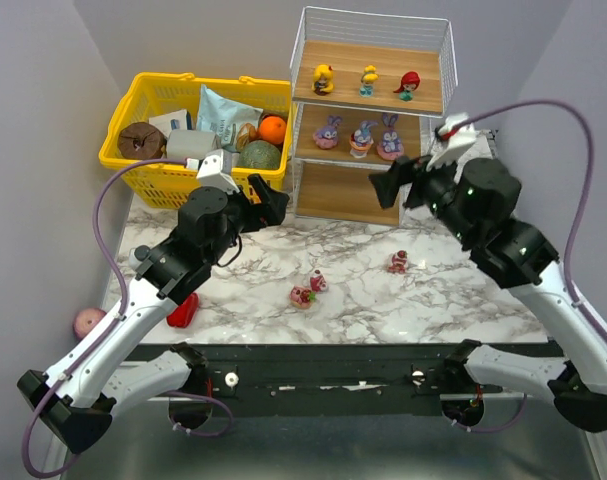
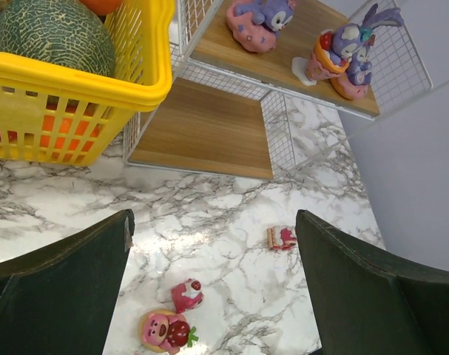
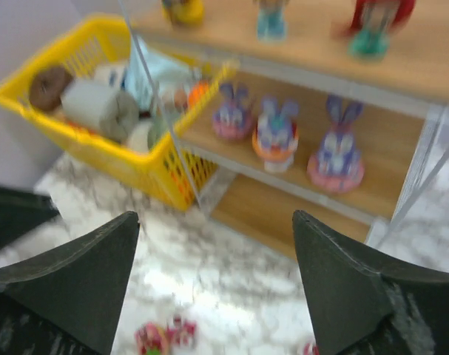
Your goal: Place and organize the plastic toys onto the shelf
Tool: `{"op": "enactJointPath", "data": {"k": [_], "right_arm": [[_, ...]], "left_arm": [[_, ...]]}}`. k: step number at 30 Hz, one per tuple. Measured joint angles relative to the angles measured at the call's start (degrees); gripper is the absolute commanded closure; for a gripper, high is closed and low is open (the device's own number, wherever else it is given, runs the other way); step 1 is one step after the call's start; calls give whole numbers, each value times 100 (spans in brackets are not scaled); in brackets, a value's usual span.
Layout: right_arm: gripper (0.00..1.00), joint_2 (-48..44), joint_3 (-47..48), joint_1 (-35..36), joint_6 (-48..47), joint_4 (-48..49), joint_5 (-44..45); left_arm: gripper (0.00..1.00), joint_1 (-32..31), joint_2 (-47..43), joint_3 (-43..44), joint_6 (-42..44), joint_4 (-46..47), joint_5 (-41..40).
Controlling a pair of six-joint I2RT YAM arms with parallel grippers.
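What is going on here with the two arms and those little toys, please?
The two arms are sorting small plastic toys onto the shelf. Three dolls stand on its top tier and three bunny figures on the middle one; the bottom board is bare. Three pink-red toys lie on the marble table, not yet shelved. The left tool and the right tool are both open and hold nothing, hovering in front of the shelf.

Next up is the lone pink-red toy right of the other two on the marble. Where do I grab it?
Probably from straight above with the right gripper, closing across the lone toy at its narrow width. It lies low and elongated, apart from the other toys, so a top-down approach looks unobstructed.
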Motion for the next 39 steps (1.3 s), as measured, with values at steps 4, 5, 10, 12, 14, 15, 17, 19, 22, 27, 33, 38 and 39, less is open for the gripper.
{"op": "enactJointPath", "data": {"k": [4,5,10,12,14,15,17,19,22,27,33,38,39], "right_arm": [[0,-713,-1794,0,332,4,-90],[0,-848,-2186,0,444,-15,-85],[1,-1207,-3683,0,1180,48,216],[2,-1202,-4155,0,1530,63,455],[4,-1099,-4533,0,1812,96,708],[4,-1016,-4680,0,1932,122,820],[5,-752,-4872,0,2133,208,997],[6,-431,-4981,0,2293,343,1152],[9,79,-5060,-39,2492,597,1335],[12,667,-5134,-216,2734,940,1521],[12,1097,-5145,-479,2767,1333,1604],[15,1335,-5145,-734,2708,1628,1591],[17,1379,-5145,-776,2673,1692,1585]], "left_arm": [[1,2,-7,-42,111,7,2],[1,2,-7,-52,138,9,0],[1,4,-4,-59,223,9,2],[1,4,4,-59,232,7,9],[1,9,26,-59,236,9,24],[1,13,39,-59,236,9,33],[1,22,74,-59,234,11,52],[1,31,111,-59,234,9,72],[1,31,133,-59,234,7,90],[1,42,138,-59,236,7,94],[1,74,160,-59,240,9,101],[1,92,190,-59,243,7,103],[1,101,195,-59,245,9,105]]}}
